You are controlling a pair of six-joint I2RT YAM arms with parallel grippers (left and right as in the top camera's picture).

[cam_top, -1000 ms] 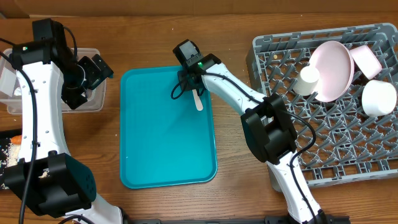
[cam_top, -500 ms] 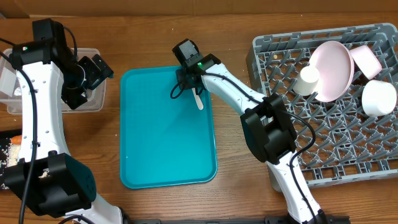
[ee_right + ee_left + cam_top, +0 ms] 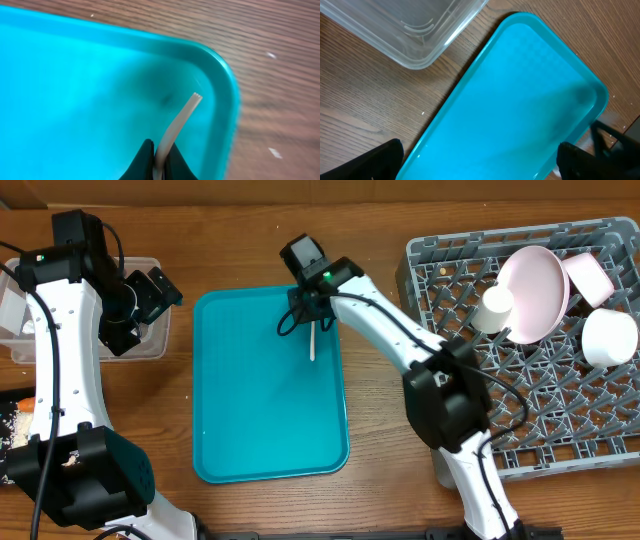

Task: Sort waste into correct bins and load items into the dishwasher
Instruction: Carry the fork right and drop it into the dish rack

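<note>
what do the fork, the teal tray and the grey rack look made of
Fork: likely thin white plastic, matte; it curves along its length.
Teal tray: seemingly hard plastic, smooth with a soft sheen and a moulded rounded rim.
Grey rack: probably moulded plastic, dull finish, a one-piece grid with pegs.

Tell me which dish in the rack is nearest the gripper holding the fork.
The small white cup, on the teal tray's side of the pale pink plate. The pink bowl and white bowl sit beyond that plate, farther from the right gripper.
</note>
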